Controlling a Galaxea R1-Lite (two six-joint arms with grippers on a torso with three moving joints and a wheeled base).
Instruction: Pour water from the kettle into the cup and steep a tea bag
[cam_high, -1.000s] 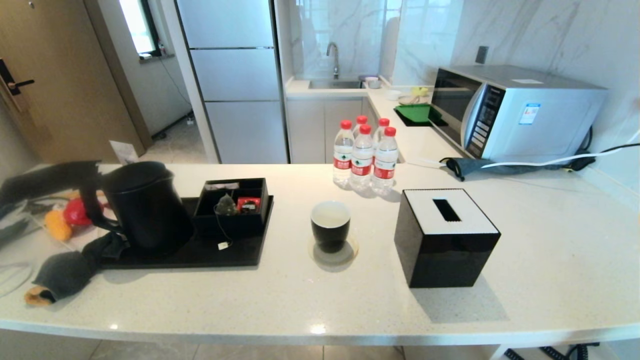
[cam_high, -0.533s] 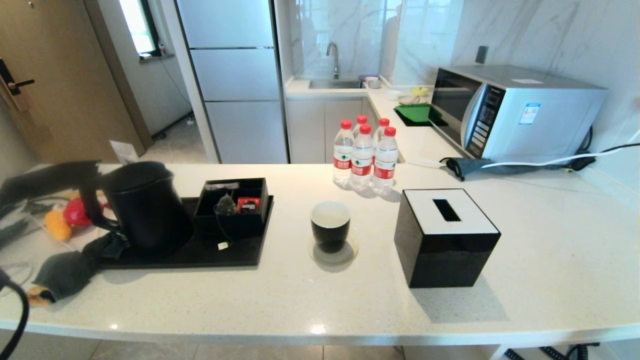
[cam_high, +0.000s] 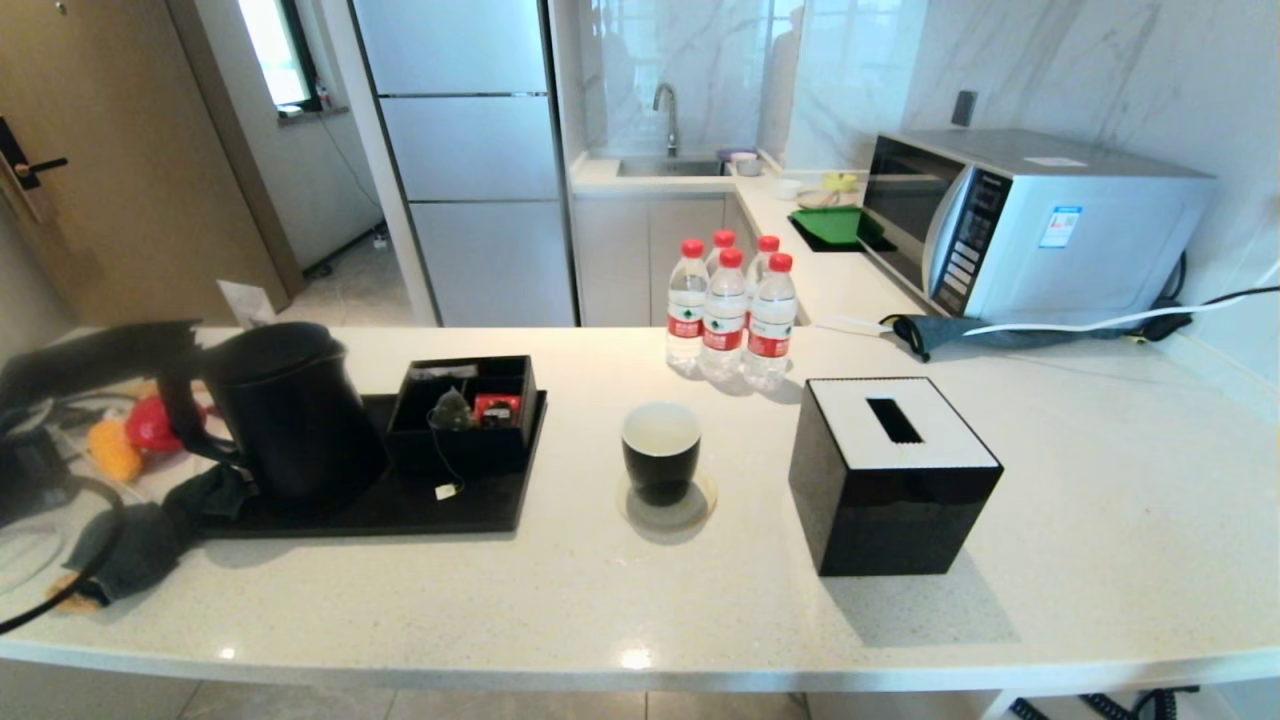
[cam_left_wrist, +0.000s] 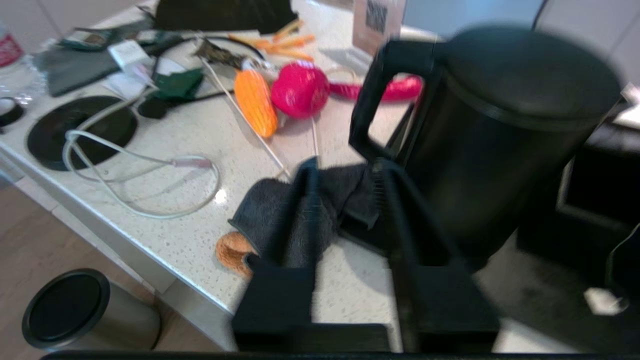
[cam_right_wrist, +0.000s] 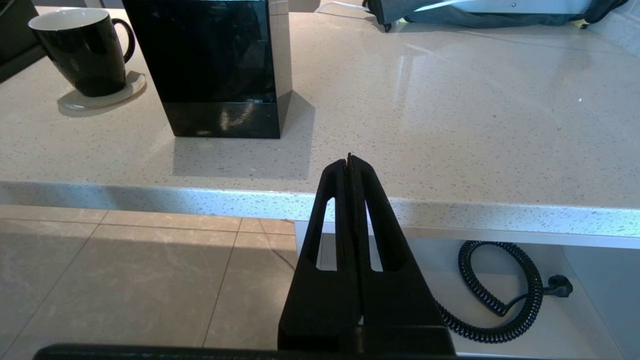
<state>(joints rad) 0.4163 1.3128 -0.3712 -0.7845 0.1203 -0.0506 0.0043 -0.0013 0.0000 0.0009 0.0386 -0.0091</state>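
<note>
From my station, the left end effector (cam_left_wrist: 345, 220) is spread wide and empty, hovering low at the near left edge of the speckled white stone surface (cam_high: 700, 600), pointed toward the matte black electric kettle (cam_high: 290, 415) with its big loop handle (cam_left_wrist: 372, 107), not touching it. The kettle stands on the flat black tray (cam_high: 400, 505); the small glossy black cup with white inside (cam_high: 661, 450) sits on a coaster well to its right, and the grey-green pyramid tea bag (cam_high: 452, 410) lies in the black compartment box on the tray. My right end effector (cam_right_wrist: 349, 165) is pressed together, parked just beyond and above the surface's front edge. My worry: the crumpled dark grey cloth (cam_left_wrist: 300, 220) lies just beneath the handle, so a low approach could snag it or knock the kettle.
</note>
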